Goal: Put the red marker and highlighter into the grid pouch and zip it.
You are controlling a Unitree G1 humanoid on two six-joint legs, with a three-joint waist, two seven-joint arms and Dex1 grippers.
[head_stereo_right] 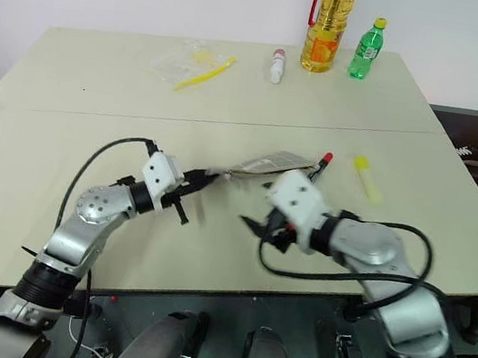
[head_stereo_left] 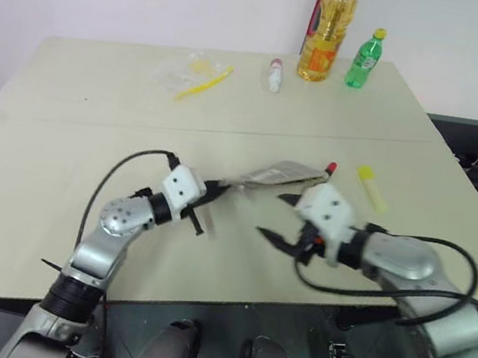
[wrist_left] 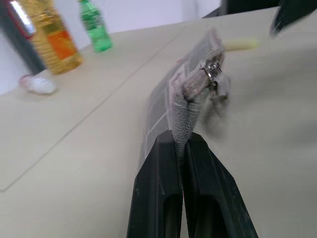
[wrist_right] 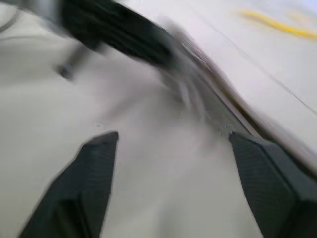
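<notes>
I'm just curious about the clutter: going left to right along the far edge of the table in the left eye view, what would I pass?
Clear plastic bag → thin yellow stick → small white tube → oil bottle → green bottle.

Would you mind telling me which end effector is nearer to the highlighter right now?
Right. The right end effector hangs open over the table, with the highlighter beyond it toward the table's right edge. The left end effector is farther off, pinching the pouch end.
</notes>
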